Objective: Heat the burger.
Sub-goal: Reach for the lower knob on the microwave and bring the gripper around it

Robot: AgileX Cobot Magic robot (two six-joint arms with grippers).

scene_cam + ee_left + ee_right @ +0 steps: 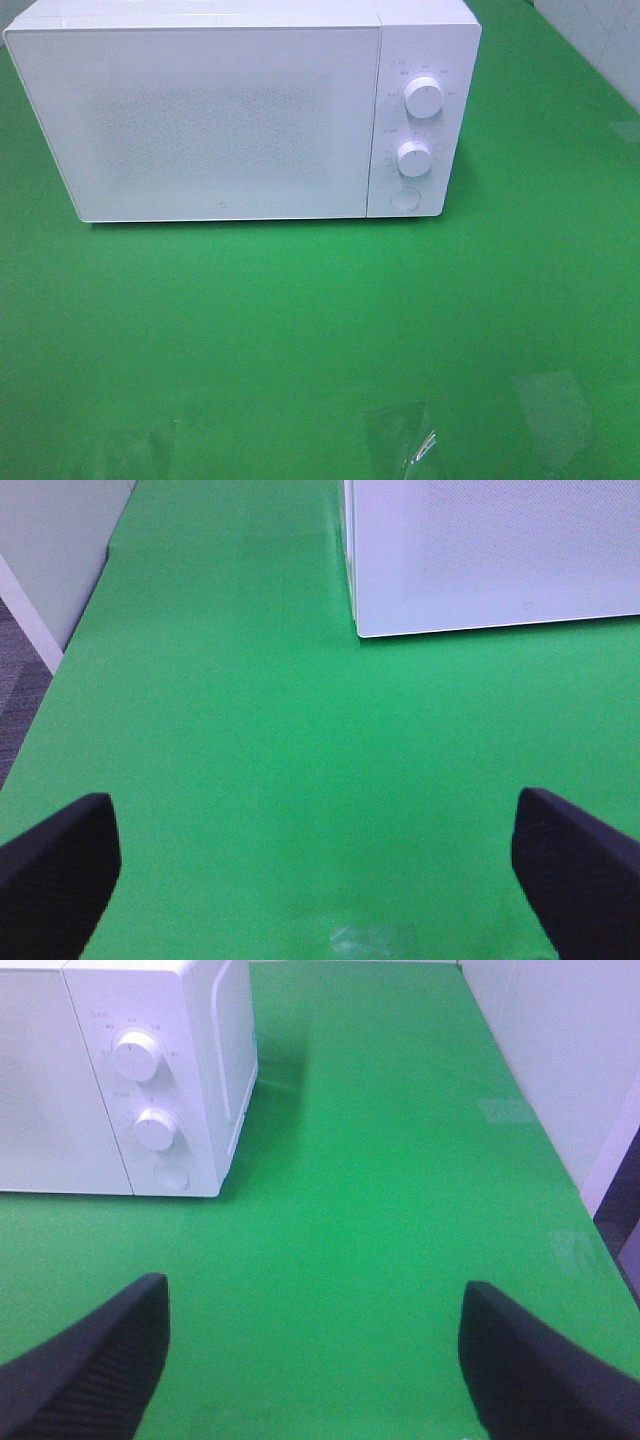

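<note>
Progress is proving hard for you to read here: the round burger with its golden-brown bun is not showing in any of the three views, so it is either sitting out of frame or hiding inside something. The boxy white microwave oven [220, 120] is standing at the back of the flat green table top [300, 330], and its wide frosted white door [200, 130] is lying flush and closed, too opaque for you to see through. The round white upper dial [425, 97], the matching lower dial [414, 157] and the round white button [405, 199] beneath them are standing with neither arm touching them. Your left gripper [315, 830] is hovering over bare green surface near the oven's left front corner, dark jaws spread wide with nothing between them; your right gripper [315, 1305] is hanging likewise, wide and empty, facing the dial panel from well apart. Judging from this, you are either waiting before the first step, with fetching, loading, closing and setting the dials all remaining, or the burger is already lying inside; you cannot tell which
</note>
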